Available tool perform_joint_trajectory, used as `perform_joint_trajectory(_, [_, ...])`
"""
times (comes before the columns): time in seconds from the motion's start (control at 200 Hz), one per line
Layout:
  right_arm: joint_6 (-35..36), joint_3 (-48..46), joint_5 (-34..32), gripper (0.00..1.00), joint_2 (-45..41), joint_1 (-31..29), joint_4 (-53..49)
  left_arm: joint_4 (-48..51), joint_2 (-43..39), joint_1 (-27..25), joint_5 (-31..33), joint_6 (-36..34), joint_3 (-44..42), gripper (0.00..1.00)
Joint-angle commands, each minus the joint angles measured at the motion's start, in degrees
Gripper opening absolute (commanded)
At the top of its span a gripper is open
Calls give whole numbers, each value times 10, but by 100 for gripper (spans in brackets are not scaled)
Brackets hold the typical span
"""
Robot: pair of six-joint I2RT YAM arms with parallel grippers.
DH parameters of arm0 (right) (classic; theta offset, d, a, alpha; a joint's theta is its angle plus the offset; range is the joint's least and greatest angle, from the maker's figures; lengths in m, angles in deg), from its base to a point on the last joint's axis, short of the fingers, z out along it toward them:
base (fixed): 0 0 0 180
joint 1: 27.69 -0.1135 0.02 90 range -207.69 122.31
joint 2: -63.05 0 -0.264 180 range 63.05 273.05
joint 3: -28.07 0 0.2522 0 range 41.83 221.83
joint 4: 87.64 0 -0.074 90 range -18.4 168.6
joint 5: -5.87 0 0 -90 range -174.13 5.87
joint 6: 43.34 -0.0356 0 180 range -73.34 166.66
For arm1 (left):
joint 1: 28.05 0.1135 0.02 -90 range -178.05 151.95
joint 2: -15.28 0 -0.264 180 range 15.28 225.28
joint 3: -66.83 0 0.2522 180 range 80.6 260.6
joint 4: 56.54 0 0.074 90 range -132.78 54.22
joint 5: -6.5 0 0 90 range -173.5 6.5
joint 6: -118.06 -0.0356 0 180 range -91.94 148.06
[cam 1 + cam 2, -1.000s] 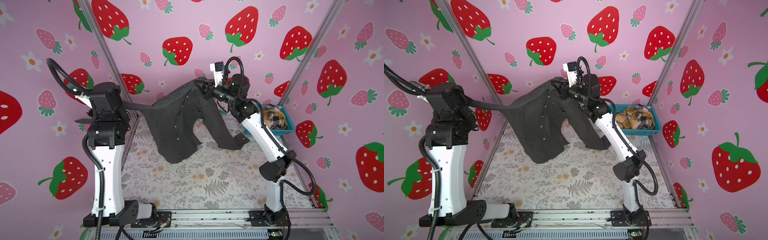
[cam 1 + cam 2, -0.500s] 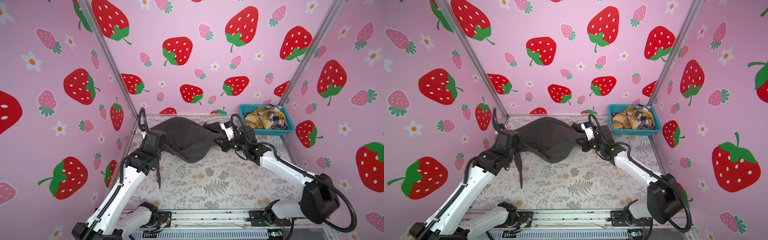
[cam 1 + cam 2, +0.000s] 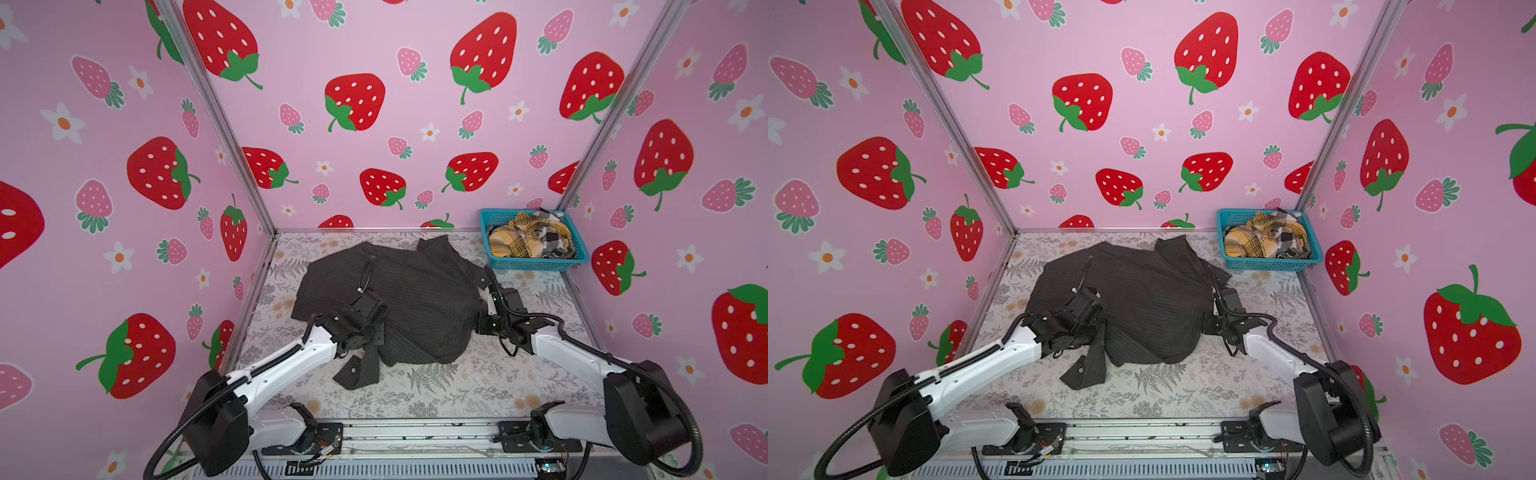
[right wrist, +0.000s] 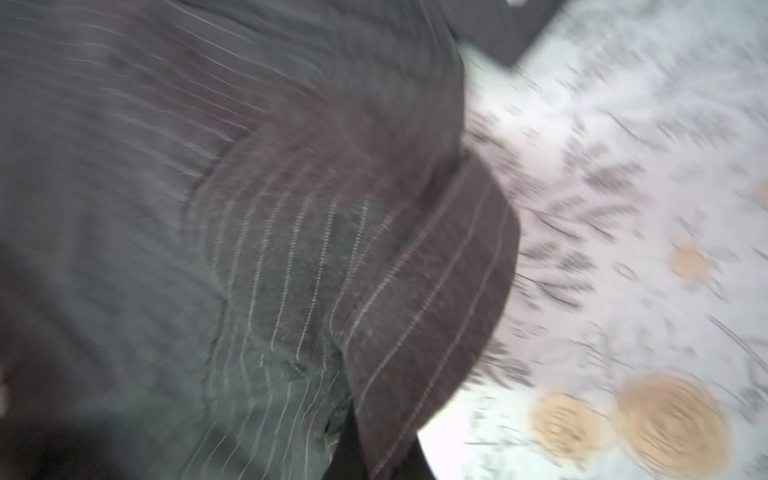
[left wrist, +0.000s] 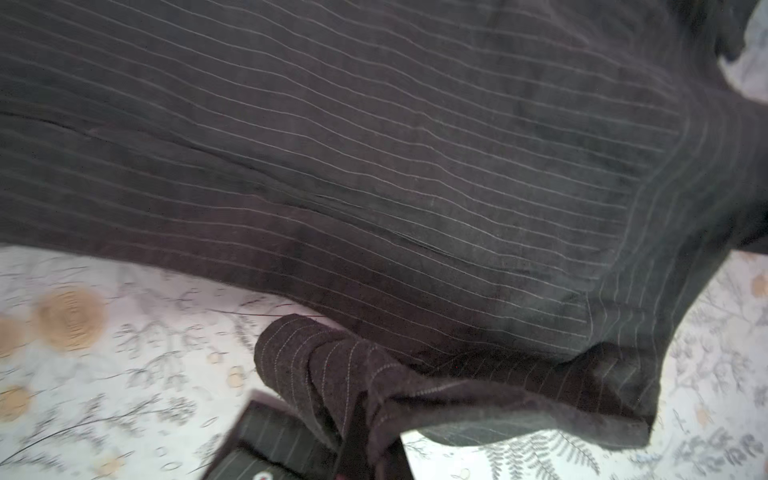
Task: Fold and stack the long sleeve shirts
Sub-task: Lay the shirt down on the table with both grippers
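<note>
Two pinches on shirt (image 3: 415,299): left gripper (image 3: 380,332) and right gripper (image 3: 478,322) closed tight. Avoid uneven release; likely bunches sleeve (image 3: 357,370) toward tabletop's (image 3: 457,395) front edge.

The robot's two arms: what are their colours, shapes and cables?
The left arm and the right arm match: smooth white shells on the long links, bulky black joint housings, black wrist parts. A black ribbed cable hose loops outside each arm. Both bases stand on a grey metal rail.

I see bright, even light and bowed edges in both top views, while the right wrist view smears the dark charcoal pinstriped cloth shirt (image 4: 208,208).
</note>
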Motion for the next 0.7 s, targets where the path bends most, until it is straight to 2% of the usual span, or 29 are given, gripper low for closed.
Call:
perform_joint_trajectory(0.0, [-22,18,-27,0,26,2,-37,-21,36,-12,-40,-44,70,0])
perform_joint_trajectory(0.145, [-33,30,-27,0,41,2,-39,12,82,-10,-1,-97,134,1])
perform_joint_trajectory(0.205, [-33,34,-32,0,46,2,-43,32,101,-10,-8,-97,143,35])
perform_joint_trajectory(0.23, [-32,35,-35,0,47,2,-48,43,109,-10,-14,-90,142,45])
perform_joint_trajectory(0.32, [-33,38,-51,0,47,5,-58,74,112,-10,-32,-52,113,62])
perform_joint_trajectory(0.405, [-35,38,-52,0,44,14,-60,110,79,-10,-38,-8,70,79])
perform_joint_trajectory(0.48, [-37,41,-49,0,45,22,-59,148,37,-10,-33,21,35,83])
perform_joint_trajectory(0.59, [-40,50,-37,0,52,30,-55,208,3,4,-22,52,0,83])
perform_joint_trajectory(0.695, [-42,60,-28,0,57,31,-52,215,-3,43,-79,56,-28,83])
